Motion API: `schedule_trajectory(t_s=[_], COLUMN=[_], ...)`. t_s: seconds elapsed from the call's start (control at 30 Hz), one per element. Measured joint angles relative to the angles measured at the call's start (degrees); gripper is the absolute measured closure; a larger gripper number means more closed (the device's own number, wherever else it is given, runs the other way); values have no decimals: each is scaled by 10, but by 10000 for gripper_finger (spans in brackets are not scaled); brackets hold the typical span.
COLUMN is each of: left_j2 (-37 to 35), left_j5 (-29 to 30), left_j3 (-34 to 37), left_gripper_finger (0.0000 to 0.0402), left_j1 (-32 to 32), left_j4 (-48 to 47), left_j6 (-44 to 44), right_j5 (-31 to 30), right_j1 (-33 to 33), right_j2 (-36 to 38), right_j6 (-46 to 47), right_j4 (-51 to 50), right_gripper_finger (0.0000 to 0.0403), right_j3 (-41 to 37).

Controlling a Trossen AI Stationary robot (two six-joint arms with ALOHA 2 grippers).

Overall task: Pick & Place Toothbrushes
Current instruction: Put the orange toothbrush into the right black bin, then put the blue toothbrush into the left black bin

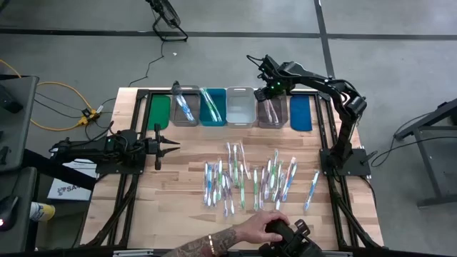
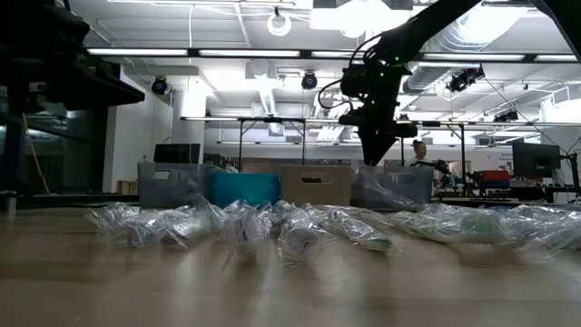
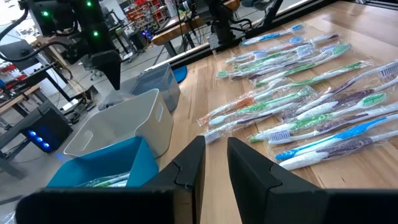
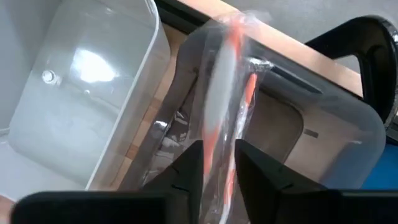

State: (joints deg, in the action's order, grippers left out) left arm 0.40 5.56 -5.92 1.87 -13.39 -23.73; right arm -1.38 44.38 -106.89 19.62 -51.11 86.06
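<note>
Several wrapped toothbrushes (image 1: 250, 178) lie loose on the middle of the wooden table. A row of bins stands along the far edge. My right gripper (image 4: 219, 155) hangs over the clear grey bin (image 1: 271, 111), pointing steeply down. A wrapped orange-and-white toothbrush (image 4: 221, 81) shows blurred between its parted fingers, reaching into that bin (image 4: 336, 143). My left gripper (image 3: 216, 149) waits level at the table's left side (image 1: 175, 146), a narrow gap between its fingers and nothing in it. My right gripper has the orange-and-white toothbrush's near end (image 4: 217, 134) between its two fingers, which come from above along the brush. The brush hangs down into the clear grey bin. Whether the fingers still touch it, I cannot tell.
Along the far edge stand a green bin (image 1: 159, 111), a grey bin (image 1: 185, 107) and a teal bin (image 1: 212, 107) with toothbrushes, a white bin (image 1: 240, 107), another grey bin with toothbrushes and a blue bin (image 1: 300, 113). A person's hand (image 1: 250, 230) rests at the near edge.
</note>
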Motion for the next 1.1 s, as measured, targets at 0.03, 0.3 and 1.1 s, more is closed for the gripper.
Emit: schedule_trajectory(t_s=[0.03,0.3,1.1], left_j2=[0,0,0], left_j5=[0,0,0], left_j3=[0,0,0], left_gripper_finger=[336,336,336], left_j1=[0,0,0], left_j4=[0,0,0], left_j6=[0,0,0], right_j5=[0,21,69], right_j1=[0,-13,-319], right_j2=[0,22,398], right_j6=[0,10,435], right_j4=[-3,-67,-132], right_gripper_finger=[304,252,245], right_j3=[0,0,-362])
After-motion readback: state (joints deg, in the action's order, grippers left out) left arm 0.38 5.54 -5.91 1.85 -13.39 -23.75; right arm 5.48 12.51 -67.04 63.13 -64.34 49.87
